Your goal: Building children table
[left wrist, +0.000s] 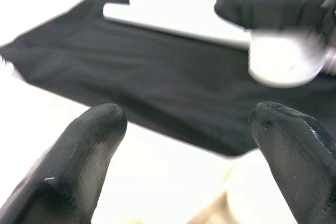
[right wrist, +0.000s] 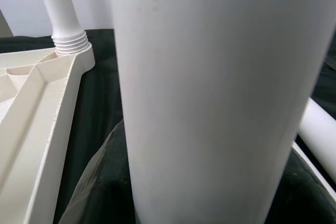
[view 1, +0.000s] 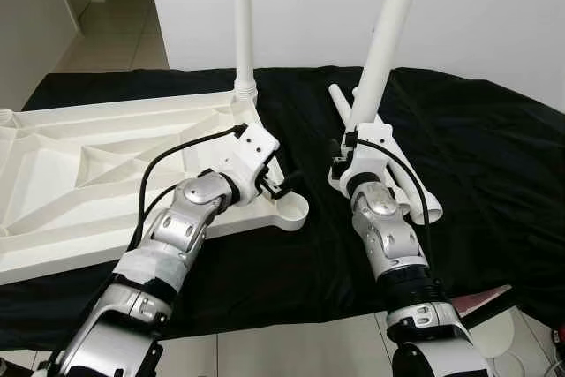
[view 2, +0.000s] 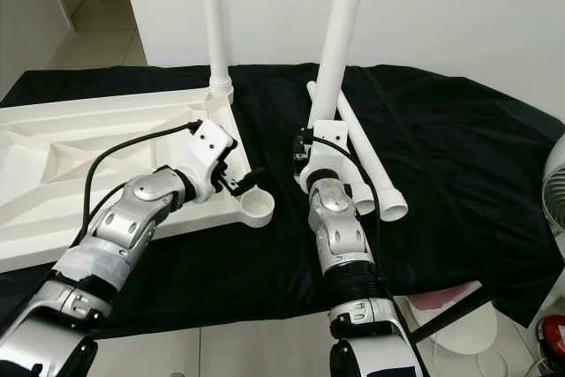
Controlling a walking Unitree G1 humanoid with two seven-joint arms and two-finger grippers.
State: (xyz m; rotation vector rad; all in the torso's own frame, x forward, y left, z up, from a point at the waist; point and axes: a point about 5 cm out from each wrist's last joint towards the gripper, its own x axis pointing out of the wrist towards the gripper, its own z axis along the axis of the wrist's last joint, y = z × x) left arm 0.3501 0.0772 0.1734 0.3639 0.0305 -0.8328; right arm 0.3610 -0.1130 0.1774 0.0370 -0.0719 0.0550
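Left gripper (view 2: 237,184): fingers spread apart, holding nothing, hovering at the near corner of the tabletop, just beside the empty round socket (view 2: 257,208).
Right gripper (view 1: 346,147): closed around a white table leg (view 1: 386,41), which it holds upright and slightly tilted above the cloth; in the right wrist view the leg (right wrist: 210,93) stands close before the camera.
Tabletop (view 1: 79,174): white plastic, lying upside down with its ribbed underside showing, on the robot's left.
Loose legs (view 2: 366,165): two more, lying side by side on the cloth just right of the right gripper.
Fitted leg (view 1: 244,15): standing upright in the tabletop's far corner.
Cloth (view 1: 477,156): black, spread under all the parts.
Wall (view 1: 494,6): white, behind.
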